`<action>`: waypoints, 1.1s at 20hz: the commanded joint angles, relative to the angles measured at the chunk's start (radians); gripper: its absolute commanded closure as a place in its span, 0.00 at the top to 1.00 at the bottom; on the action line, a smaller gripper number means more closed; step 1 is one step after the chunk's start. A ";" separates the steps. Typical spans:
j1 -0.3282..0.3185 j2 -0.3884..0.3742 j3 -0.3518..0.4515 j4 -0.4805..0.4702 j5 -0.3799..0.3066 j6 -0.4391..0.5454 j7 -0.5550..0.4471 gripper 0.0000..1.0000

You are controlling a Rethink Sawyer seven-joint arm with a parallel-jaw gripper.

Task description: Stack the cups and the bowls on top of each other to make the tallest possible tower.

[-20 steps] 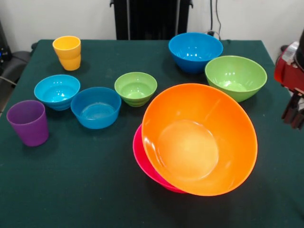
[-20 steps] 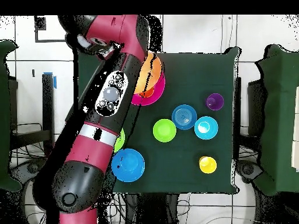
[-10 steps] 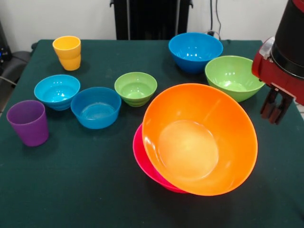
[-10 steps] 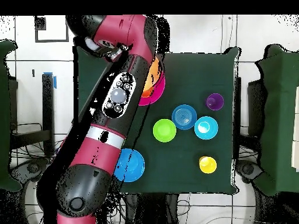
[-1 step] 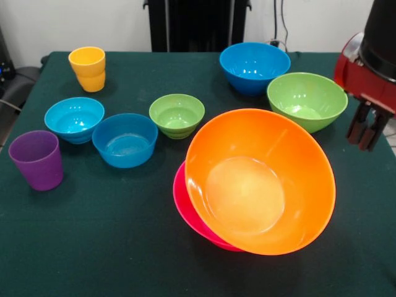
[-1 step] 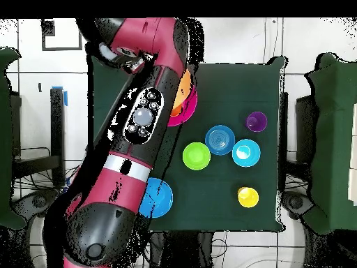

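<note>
The tower stands at the front: a large orange bowl [image 5: 260, 179] lies tilted in a pink bowl [image 5: 184, 207]. What sits between them is hidden. My gripper [image 5: 366, 135] hangs shut and empty at the right, beside the medium green bowl [image 5: 306, 99] and above the table. Behind that bowl is the medium blue bowl [image 5: 253, 65]. A small green bowl [image 5: 177, 114], a small blue bowl [image 5: 125, 139] and a cyan bowl [image 5: 74, 117] line the middle. The purple cup [image 5: 37, 159] is at the left, and the yellow cup [image 5: 87, 60] is at the back left.
In the overhead view my arm [image 6: 143, 118] covers most of the tower and the medium green bowl; slivers of orange [image 6: 185, 85] and pink [image 6: 184, 115] show. The green table [image 5: 111, 247] has bare cloth at the front left. A black stand [image 5: 198, 25] rises behind the table.
The gripper came in from the right edge toward the medium green bowl, then rose slightly and eased back right. No cup or bowl has moved.
</note>
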State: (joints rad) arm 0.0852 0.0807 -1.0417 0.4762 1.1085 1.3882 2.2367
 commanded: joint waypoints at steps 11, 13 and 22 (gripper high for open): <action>0.235 -0.207 0.392 0.691 -0.059 -0.436 -0.073 0.00; 0.237 -0.236 0.426 0.754 -0.056 -0.494 -0.116 0.00; 0.206 -0.338 0.553 0.935 -0.090 -0.645 -0.235 0.00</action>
State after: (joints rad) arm 0.3267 -0.1788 -0.7190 1.1727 1.0970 0.8444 2.2367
